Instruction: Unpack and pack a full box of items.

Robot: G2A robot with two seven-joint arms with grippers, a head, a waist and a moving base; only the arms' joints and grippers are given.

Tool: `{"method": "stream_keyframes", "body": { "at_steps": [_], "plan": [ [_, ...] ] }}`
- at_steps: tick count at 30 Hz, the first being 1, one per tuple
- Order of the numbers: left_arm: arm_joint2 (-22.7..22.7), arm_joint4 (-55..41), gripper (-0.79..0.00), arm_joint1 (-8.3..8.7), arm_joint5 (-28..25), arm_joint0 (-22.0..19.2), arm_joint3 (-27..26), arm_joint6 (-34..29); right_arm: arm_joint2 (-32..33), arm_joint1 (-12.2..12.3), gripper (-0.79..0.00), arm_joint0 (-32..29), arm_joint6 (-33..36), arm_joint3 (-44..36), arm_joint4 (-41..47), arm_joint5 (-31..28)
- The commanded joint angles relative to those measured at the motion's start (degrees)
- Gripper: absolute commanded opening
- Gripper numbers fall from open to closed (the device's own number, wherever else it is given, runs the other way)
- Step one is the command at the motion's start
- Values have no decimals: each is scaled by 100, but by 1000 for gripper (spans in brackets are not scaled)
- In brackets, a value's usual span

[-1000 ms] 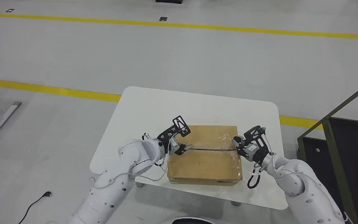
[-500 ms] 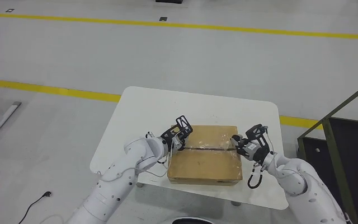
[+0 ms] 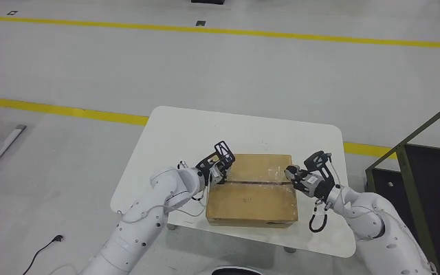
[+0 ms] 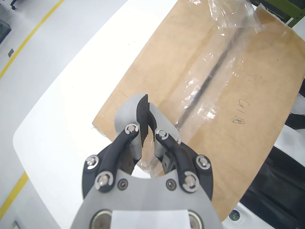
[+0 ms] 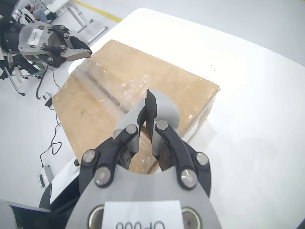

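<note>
Grey floor [image 3: 103,69] with yellow lines [image 3: 206,31] surrounds the white, rounded surface [image 3: 179,137]. Locate the cardboard box [image 3: 251,199] on the half of the surface nearest the robot, toward the robot's right. The near edge of the box lies close to the edge of the surface.

Both lid flaps are down, so the contents are hidden. Clear tape [image 4: 202,82] runs along the centre seam.

Check the left pincer [image 4: 143,101]: its fingers are together, just above the left end of the box, beside the seam. Check the right pincer [image 5: 150,96] at the opposite end: its fingers are together, clamped on the lifted, crumpled end of the tape.

Bare surface lies beyond the box on the far side and to the left.

A handwritten mark [image 4: 240,114] sits on the lid beside the seam; you cannot read it reliably.
</note>
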Motion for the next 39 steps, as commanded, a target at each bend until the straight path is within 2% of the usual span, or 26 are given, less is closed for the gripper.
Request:
{"method": "stream_keyframes", "body": {
  "at_steps": [1,19,21,22,24,29,30,34,36,37,39],
  "plan": [
    [38,4,-785,-9,-32,-16,28,0,-16,5,-785,6,37,52,-124,64],
    [366,111,-785,-105,-175,-162,522,-25,-246,-3,-785,117,-134,383,-389,197],
    [384,109,-785,-116,-171,-176,555,-14,-230,1,-674,112,-137,380,-379,195],
    [400,130,-785,-120,-166,-181,575,-26,-217,4,-548,109,-139,378,-373,197],
    [421,137,-785,-130,-151,-186,599,-21,-178,10,-477,98,-150,379,-349,226],
    [433,154,-785,-146,-108,-193,619,-5,83,38,-31,59,-160,365,-28,254],
    [432,156,-785,-148,-101,-190,620,3,164,48,0,49,-153,363,64,253],
    [430,163,-785,-156,-85,-190,603,6,514,66,0,-24,-243,401,824,260],
    [431,171,-785,-159,-93,-191,594,6,607,52,-329,-66,-273,393,1531,288],
    [430,172,-785,-161,-95,-190,595,6,623,43,-431,-75,-261,346,1881,300],
    [427,185,-785,-163,-96,-189,594,16,585,18,-496,-131,-200,234,2563,392]
  ]
}}
